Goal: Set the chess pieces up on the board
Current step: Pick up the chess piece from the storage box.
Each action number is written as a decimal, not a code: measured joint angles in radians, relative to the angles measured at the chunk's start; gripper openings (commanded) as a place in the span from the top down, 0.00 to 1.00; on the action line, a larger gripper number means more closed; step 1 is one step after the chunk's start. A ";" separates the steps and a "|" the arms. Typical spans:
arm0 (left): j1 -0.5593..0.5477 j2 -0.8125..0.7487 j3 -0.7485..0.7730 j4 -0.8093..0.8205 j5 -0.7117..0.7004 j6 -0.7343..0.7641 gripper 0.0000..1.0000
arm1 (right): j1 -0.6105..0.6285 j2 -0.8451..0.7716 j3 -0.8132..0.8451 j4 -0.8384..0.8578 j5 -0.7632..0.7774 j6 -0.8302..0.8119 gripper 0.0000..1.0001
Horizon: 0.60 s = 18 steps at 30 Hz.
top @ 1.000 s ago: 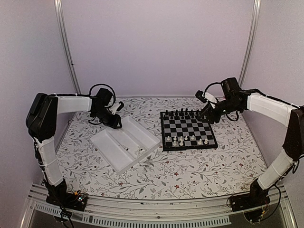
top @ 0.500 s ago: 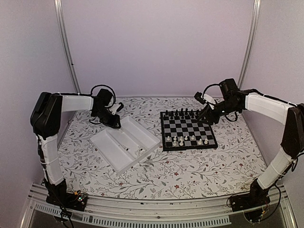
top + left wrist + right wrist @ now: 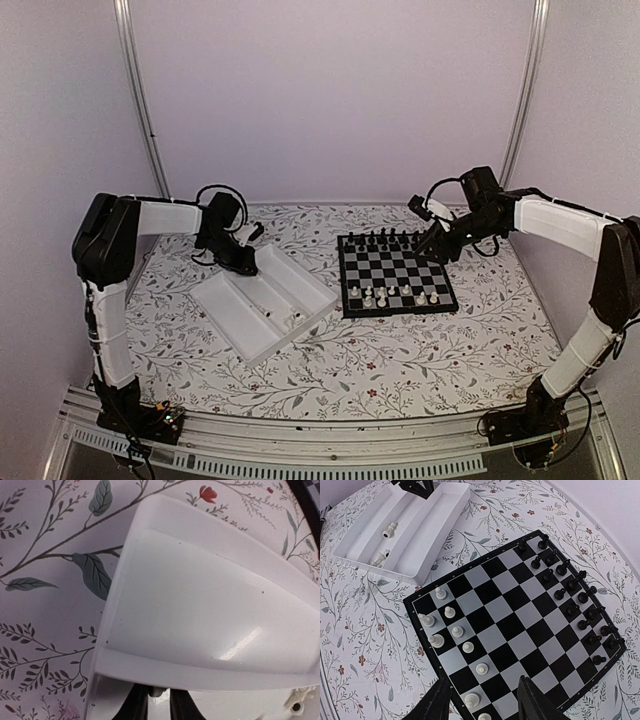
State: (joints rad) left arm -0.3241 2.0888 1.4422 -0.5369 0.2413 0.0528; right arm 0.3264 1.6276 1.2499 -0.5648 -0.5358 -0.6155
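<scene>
I see left gripper (image 3: 159, 700) over tray (image 3: 200, 605) — jaws narrow, I cannot tell any hold | right gripper (image 3: 485, 680) wide, empty, above board (image 3: 517, 612).

we see the board (image 3: 517, 615), flat, black and grey-white checks inside a black border, with several tiny white chess pieces (image 3: 456, 631) upright along its front edge and two more in the white tray (image 3: 427, 525).

A white tray (image 3: 240, 322) with long compartments lies askew on the left of the flower-patterned worktop (image 3: 400, 365). Well to its right, small black chessmen (image 3: 385, 239) stand upright in two rows. Behind, pale walls and two slanting metal rails (image 3: 140, 100).
</scene>
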 measured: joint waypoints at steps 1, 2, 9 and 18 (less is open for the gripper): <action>0.000 0.000 0.000 0.000 0.006 0.000 0.88 | 0.000 0.000 0.000 0.000 0.000 0.000 0.51; 0.000 0.000 0.001 0.000 0.012 -0.002 0.91 | 0.000 0.001 0.000 -0.001 -0.002 0.000 0.51; 0.000 -0.003 -0.008 0.012 0.050 -0.005 0.97 | 0.010 0.011 0.001 -0.004 -0.020 0.007 0.52; 0.000 -0.123 -0.184 0.076 0.095 -0.059 0.98 | 0.133 0.072 0.082 -0.033 -0.050 0.021 0.54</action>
State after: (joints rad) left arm -0.3237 1.9659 1.2583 -0.4614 0.3359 -0.0059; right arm 0.4595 1.6993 1.3323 -0.5976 -0.5854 -0.5941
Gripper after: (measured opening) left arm 0.043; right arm 0.467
